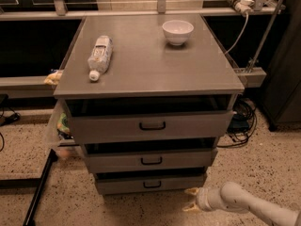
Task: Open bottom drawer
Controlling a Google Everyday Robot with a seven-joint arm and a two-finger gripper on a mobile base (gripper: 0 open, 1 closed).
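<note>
the gripper [192, 199] sits nearest, low at the bottom right, on a pale arm that comes in from the right edge just above the floor. its 2 yellowish fingertips [190, 191] are spread apart with nothing between them, so the hand is open and empty. it hangs this low, i judge, because the thing it wants is down at floor level.

the bottom drawer [117, 185] is the lowest of 3 grey fronts in the cabinet, and its small black loop handle [152, 184] sits at the middle of the front. the gripper is just beside the drawer's right corner, to the right of the handle and not touching either. it would likely have to shift left and get a finger through the loop before any pull. the drawer looks nearly or fully in, so the opening is not yet done.

above it are the middle drawer [113, 163] and the wide top drawer [108, 126], each with a dark gap over its front.

the flat grey cabinet top [150, 65] carries a plastic bottle [100, 55] lying on its side at the left and a white bowl [178, 31] upright toward the back right, well apart and clear of the drawer work.

the floor [263, 164] is speckled stone. black cables [242, 119] coil by the cabinet's right side, a black pole [40, 192] slants at the lower left, and a metal rail [141, 4] runs along the back.
</note>
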